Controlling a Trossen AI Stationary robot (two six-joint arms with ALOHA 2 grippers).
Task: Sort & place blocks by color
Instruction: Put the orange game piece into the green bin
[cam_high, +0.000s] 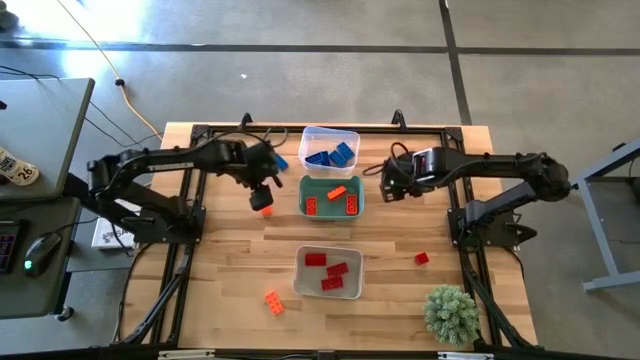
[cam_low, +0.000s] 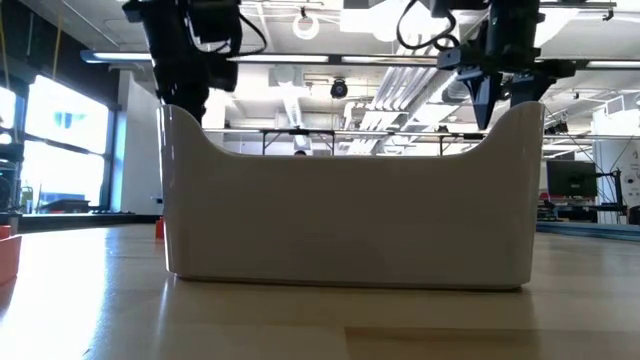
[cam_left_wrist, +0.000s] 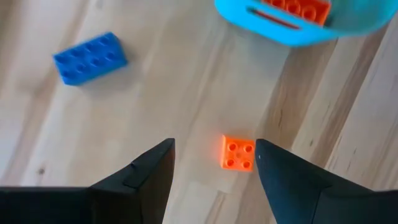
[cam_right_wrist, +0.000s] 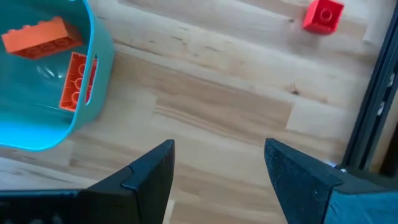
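My left gripper (cam_high: 262, 192) is open above a small orange block (cam_high: 265, 210) that lies studs up on the table, left of the teal bin (cam_high: 304, 196). In the left wrist view the block (cam_left_wrist: 237, 153) sits below the gap between my fingers, nearer one fingertip (cam_left_wrist: 273, 158), untouched. A blue block (cam_left_wrist: 90, 58) lies on the table beyond it. My right gripper (cam_high: 385, 183) is open and empty, just right of the teal bin (cam_right_wrist: 93, 93), above bare wood. The teal bin holds orange blocks (cam_right_wrist: 43, 36). A red block (cam_high: 421, 259) and another orange block (cam_high: 272, 301) lie loose on the table.
A clear bin (cam_high: 306, 140) with blue blocks stands behind the teal bin. A grey bin (cam_high: 300, 272) with red blocks stands nearer the front and fills the low view (cam_low: 350, 215). A small green plant (cam_high: 451, 313) stands at the front right. Dark frame rails (cam_high: 190, 240) run along both table sides.
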